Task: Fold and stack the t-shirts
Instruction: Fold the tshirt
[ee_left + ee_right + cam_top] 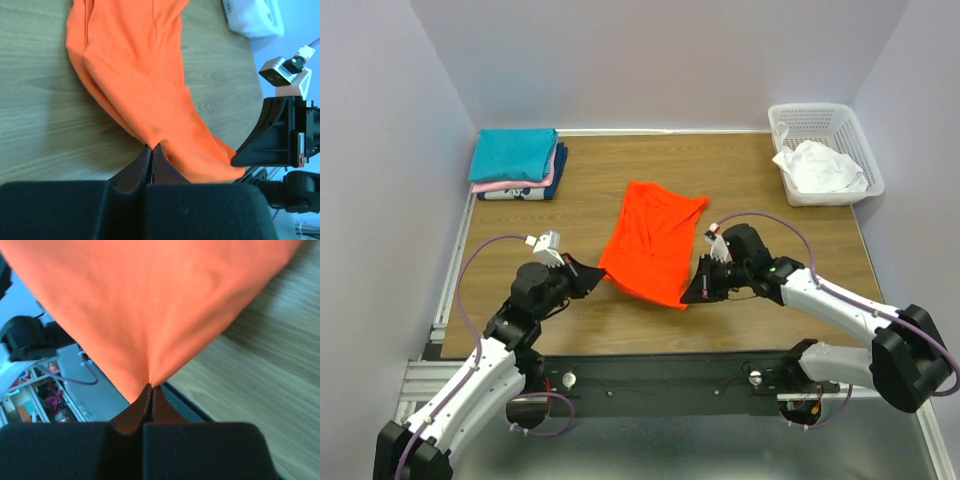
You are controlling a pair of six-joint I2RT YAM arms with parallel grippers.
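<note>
An orange-red t-shirt lies in the middle of the table, its near hem lifted between both arms. My left gripper is shut on the hem's near left corner; the left wrist view shows the cloth pinched at the tips of my left gripper. On the hem's near right corner my right gripper is shut too. In the right wrist view the orange-red cloth fans out from the pinch of my right gripper. A folded stack of t-shirts, teal on top of pink and navy, sits at the back left.
A white lattice basket at the back right corner holds a crumpled white t-shirt. White walls close in the table on the left, back and right. The black base rail runs along the near edge.
</note>
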